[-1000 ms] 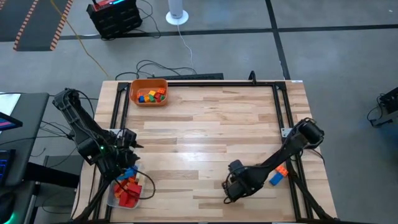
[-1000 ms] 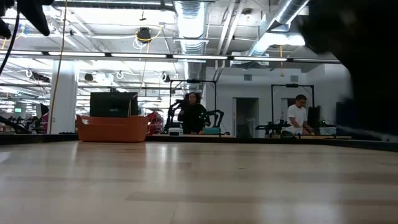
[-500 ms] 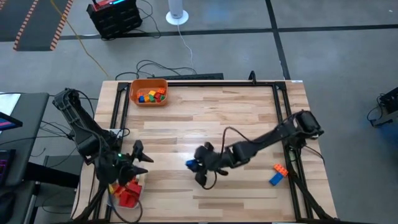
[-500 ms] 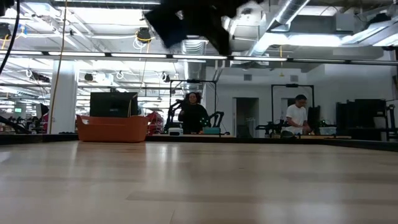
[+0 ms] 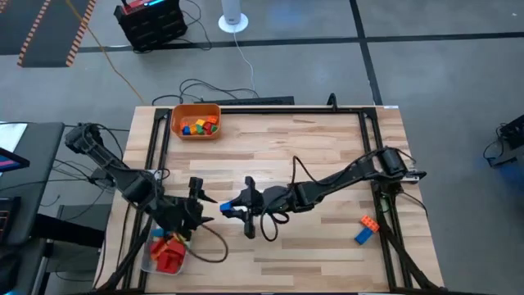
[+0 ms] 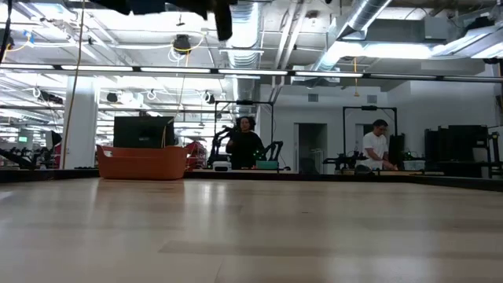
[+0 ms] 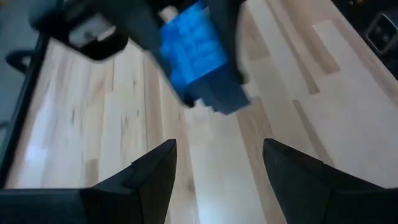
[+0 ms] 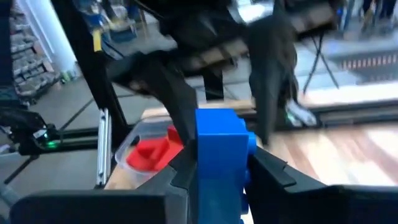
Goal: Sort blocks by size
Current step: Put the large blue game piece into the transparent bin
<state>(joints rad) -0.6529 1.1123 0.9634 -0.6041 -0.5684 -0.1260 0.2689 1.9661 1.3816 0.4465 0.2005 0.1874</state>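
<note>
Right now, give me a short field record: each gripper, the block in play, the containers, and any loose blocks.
right gripper: shut on the blue plastic brick, mid-table
left gripper: open, facing the brick, not touching it
orange bin: far left corner, holds mixed small blocks
clear plastic tub: near left edge, holds mostly red blocks
loose blocks: orange brick and another blue brick, near right side

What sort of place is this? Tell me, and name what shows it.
Probably a robotics lab or workshop: exposed ceiling ducts, a person at a bench beyond the wooden table, and another robot arm rig.
</note>
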